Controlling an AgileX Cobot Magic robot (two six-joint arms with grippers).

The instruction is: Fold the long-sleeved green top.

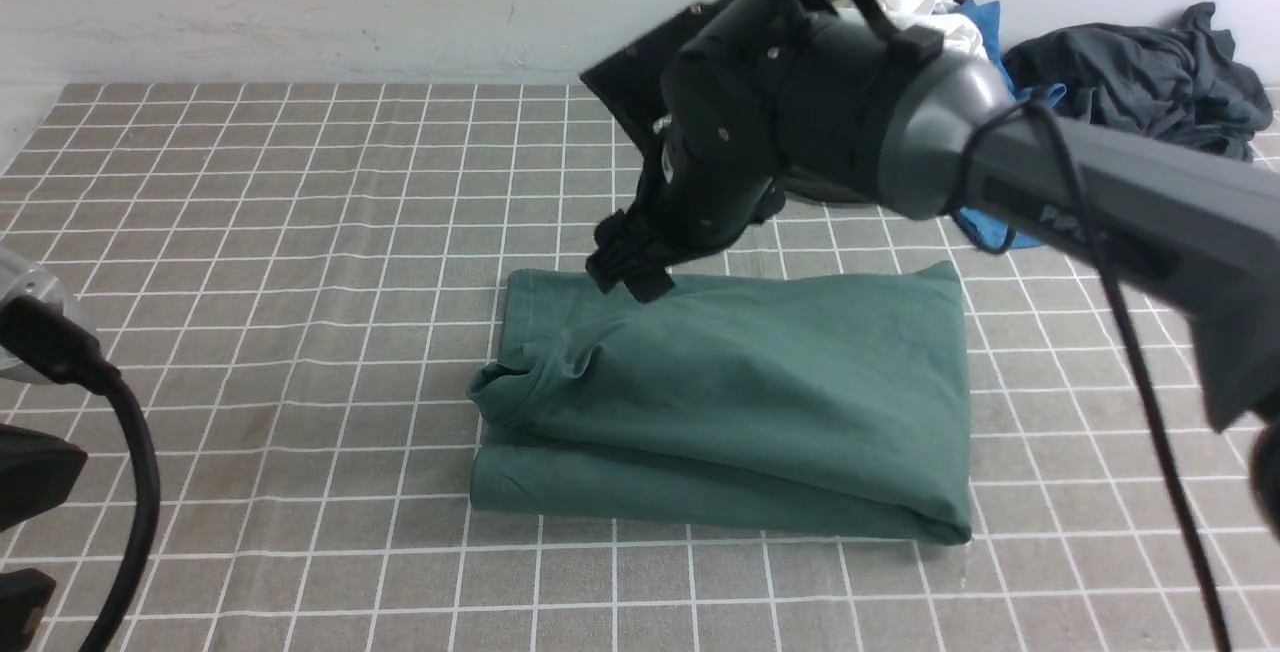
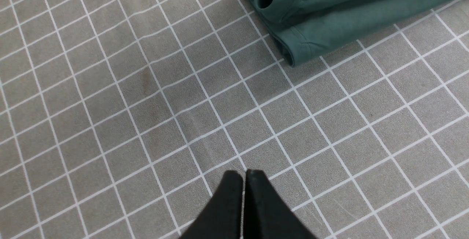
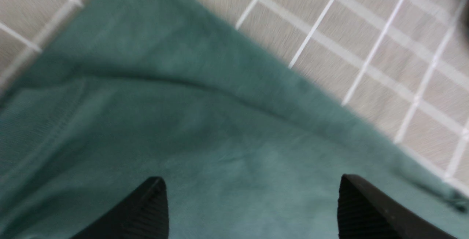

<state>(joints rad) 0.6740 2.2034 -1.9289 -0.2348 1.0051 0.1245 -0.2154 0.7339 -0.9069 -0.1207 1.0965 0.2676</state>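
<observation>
The green top (image 1: 740, 402) lies in the middle of the desk (image 1: 250, 232) as a thick, roughly rectangular bundle of several layers. Its long folded edge faces the robot, and there is a bunched lump (image 1: 520, 377) of fabric at its left end. The right gripper (image 1: 630, 267) hangs well above the bundle, jaws spread wide with nothing between them. The right wrist view shows only green cloth beneath its fingertips (image 3: 152, 213). The folding looks nearly or wholly done, so the step in hand is probably to leave the bundle as it lies. That calls for staying clear of it, so that no fingertip catches the top layer and drags it open. The lump may want pressing flat if a neater result is wanted. The left gripper (image 2: 243, 175) is closed and empty, above bare desk near the bundle's near left corner, apart from it. Other clothes (image 1: 1150, 82) are heaped at the back right.
</observation>
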